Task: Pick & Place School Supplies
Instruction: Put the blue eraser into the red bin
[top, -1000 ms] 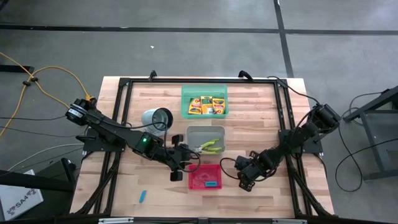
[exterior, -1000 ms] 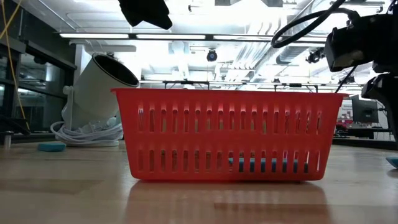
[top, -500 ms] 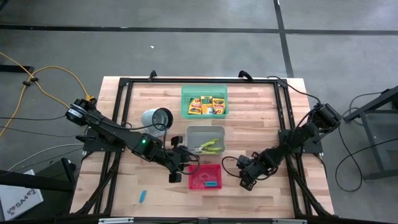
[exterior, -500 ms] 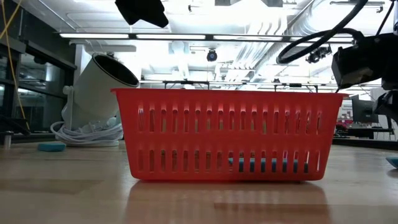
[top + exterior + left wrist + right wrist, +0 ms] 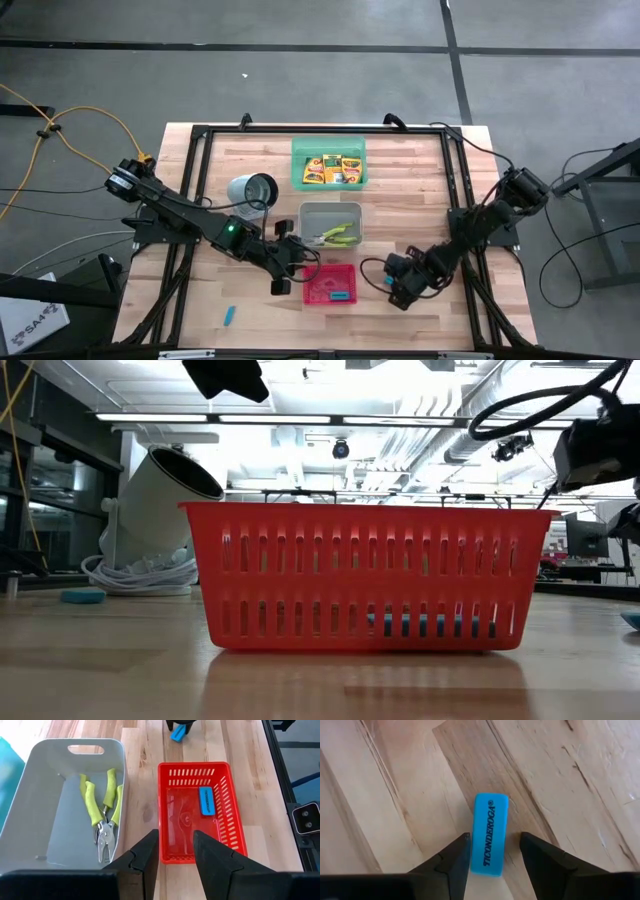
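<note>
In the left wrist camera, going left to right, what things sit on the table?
Grey tray → yellow-green handled pliers lying in it → red basket → blue eraser lying inside it.

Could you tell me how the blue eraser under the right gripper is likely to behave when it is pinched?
The blue eraser looks like a flat, solid block, so it should probably stay stiff and not roll. Its matte faces likely grip well between the right gripper fingers.

trays 3 (image 5: pixel 329 160) | erasers 3 (image 5: pixel 490 834) | pliers 2 (image 5: pixel 102 817) | crayon boxes 2 (image 5: pixel 333 168)
</note>
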Action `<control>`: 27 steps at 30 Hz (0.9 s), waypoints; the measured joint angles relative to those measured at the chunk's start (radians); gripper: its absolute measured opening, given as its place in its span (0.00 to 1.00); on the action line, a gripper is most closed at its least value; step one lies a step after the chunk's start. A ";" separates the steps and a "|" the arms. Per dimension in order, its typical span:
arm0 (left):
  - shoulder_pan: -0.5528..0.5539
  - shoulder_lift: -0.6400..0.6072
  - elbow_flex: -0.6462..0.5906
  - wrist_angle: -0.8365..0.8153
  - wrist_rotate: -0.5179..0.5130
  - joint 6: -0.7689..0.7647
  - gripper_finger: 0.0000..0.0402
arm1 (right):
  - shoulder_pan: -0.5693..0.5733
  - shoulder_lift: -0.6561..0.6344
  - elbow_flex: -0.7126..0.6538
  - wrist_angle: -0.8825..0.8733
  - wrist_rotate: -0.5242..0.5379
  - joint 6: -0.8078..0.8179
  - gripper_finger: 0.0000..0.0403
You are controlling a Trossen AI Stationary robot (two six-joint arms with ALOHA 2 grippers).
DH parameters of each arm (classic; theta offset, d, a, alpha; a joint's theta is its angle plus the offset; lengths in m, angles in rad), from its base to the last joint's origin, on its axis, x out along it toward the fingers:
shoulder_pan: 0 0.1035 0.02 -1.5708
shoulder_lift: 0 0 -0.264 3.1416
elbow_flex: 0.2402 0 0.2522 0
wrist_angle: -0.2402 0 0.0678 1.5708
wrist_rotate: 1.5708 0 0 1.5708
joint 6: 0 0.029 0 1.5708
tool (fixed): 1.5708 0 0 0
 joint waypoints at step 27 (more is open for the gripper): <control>0.000 0.000 0.000 0.003 0.000 0.000 0.28 | 0.043 0.064 0.013 -0.026 0.045 -0.055 0.18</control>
